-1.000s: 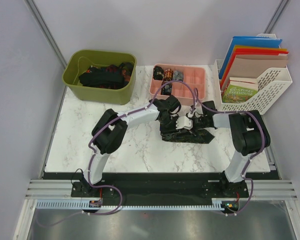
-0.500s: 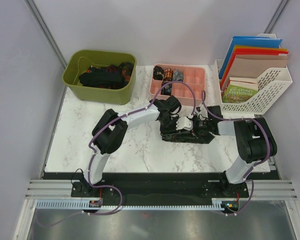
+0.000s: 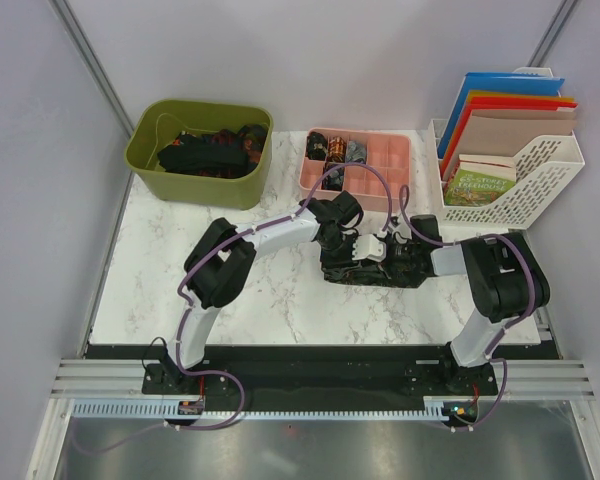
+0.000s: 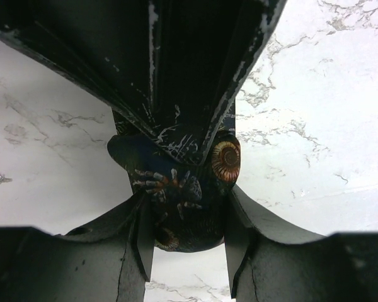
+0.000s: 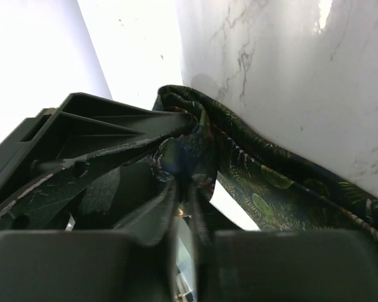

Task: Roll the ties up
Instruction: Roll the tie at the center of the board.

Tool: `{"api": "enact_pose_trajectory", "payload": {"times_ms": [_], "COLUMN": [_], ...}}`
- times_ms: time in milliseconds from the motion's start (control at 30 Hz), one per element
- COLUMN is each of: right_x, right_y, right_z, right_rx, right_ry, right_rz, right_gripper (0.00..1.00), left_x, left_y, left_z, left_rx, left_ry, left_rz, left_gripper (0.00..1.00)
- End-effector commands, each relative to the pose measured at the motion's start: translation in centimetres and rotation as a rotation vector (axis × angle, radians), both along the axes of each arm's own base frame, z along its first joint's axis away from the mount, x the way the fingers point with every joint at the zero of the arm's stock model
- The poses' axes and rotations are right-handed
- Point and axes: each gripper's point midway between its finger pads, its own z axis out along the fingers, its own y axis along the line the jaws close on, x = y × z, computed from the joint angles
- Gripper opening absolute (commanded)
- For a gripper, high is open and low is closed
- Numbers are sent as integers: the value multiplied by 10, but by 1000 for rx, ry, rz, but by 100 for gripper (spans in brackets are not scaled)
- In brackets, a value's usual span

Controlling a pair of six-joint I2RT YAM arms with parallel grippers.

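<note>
A dark patterned tie (image 3: 372,273) lies bunched on the marble table between the two arms. My left gripper (image 3: 352,246) is shut on its rolled end; in the left wrist view the roll (image 4: 179,198) sits between the two fingers of the gripper (image 4: 184,229), touching both. My right gripper (image 3: 390,254) meets it from the right. In the right wrist view its jaws (image 5: 184,189) are pressed nearly together on a fold of the tie (image 5: 264,189), which trails away to the right across the table. Four small rolled ties (image 3: 335,148) sit in the pink tray.
A green bin (image 3: 145,160) at the back left holds several loose ties. The pink compartment tray (image 3: 390,160) stands just behind the grippers. A white file rack (image 3: 540,180) with folders and a book stands at the back right. The right gripper's body (image 4: 176,63) fills the top of the left wrist view.
My right gripper has barely moved, still close against the left gripper. The tie's tail at the right has drawn in, so the tie looks shorter and more bunched.
</note>
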Motion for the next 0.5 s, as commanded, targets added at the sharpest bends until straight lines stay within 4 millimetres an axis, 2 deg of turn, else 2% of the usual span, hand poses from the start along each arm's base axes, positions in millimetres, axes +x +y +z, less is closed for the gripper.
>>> {"api": "enact_pose_trajectory", "payload": {"times_ms": [0,67,100,167,300,467], "right_x": [-2,-11,-10,-18,-18,-17], "right_y": [-7,-11,-14,-20,-30,-37], "right_z": [-15,-26,-29,-40,-51,-62], "right_rx": [-87,-124,-148,-193,-268,-327], "right_ry": [6,52,64,109,124,138], "right_rz": [31,51,51,70,86,93], "right_gripper": [6,0,0,0,0,0], "left_x": [-39,-38,-36,-36,-28,-17], "left_y": [40,37,34,28,15,6], "left_z": [-61,-54,-44,-31,-5,31], "left_rx": [205,183,159,118,40,-82], "left_ry": [131,135,123,128,113,110], "left_rz": [-49,-43,-40,-33,-13,32], "left_gripper": [35,38,45,50,60,68]}}
